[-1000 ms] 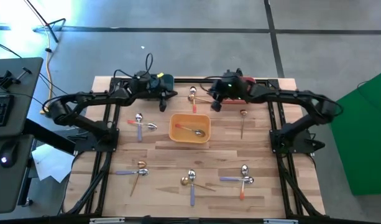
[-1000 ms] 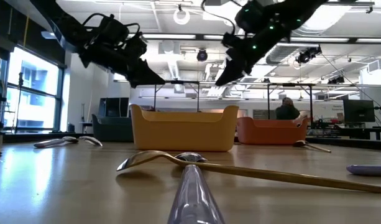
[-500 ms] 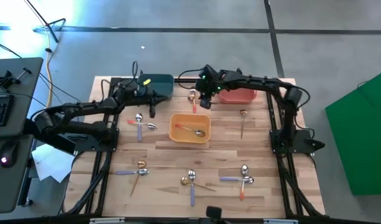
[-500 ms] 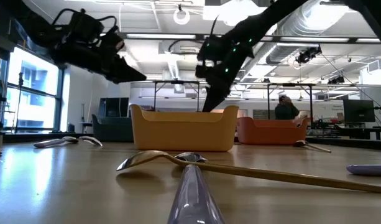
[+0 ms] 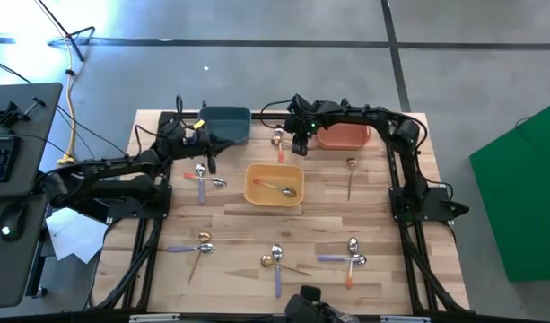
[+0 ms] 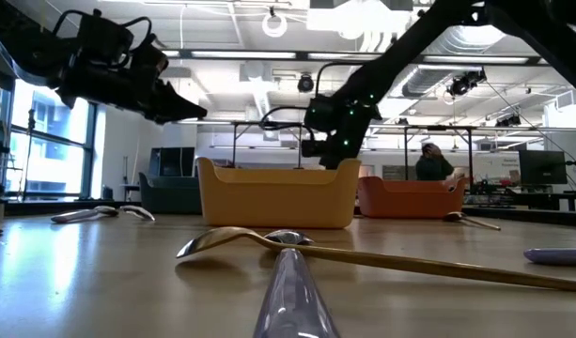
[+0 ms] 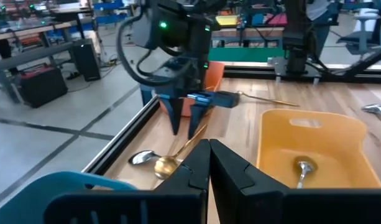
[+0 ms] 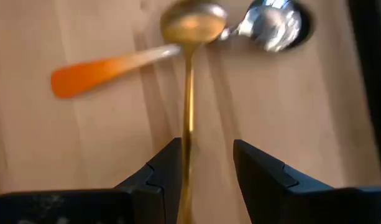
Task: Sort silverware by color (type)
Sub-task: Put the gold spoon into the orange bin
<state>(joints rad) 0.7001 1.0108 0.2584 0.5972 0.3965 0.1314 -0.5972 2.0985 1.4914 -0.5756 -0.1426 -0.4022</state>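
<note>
The right gripper (image 5: 299, 149) has come down over the last second from above the far edge to just over the gold-handled spoon (image 8: 189, 74) that lies crossed with an orange-handled spoon (image 8: 109, 68) near the red bin (image 5: 343, 136). Its fingers (image 8: 162, 167) stand parted, one to each side of the gold handle, holding nothing. In the inspector's judgement the grasp is set up but not yet made, and this spoon is the next piece to be sorted. The left gripper (image 5: 210, 161) has meanwhile swung away from the teal bin (image 5: 225, 124) toward the pair of spoons at the table's left side; its fingers (image 7: 196, 171) are closed together and empty. Count from the overhead view: three bins, namely teal, red and the orange bin (image 5: 274, 184) at centre. One spoon (image 5: 279, 188) lies in the orange bin; the teal and red bins show nothing inside. Eleven spoons remain on the wooden table (image 5: 239, 224), by the inspector's count: two by the right gripper, one gold spoon (image 5: 350, 175) alone at right, two at left (image 5: 205, 178), two at near left (image 5: 196, 249), two at near centre (image 5: 275, 262), and two at near right (image 5: 351, 256). The sort is judged barely begun.
</note>
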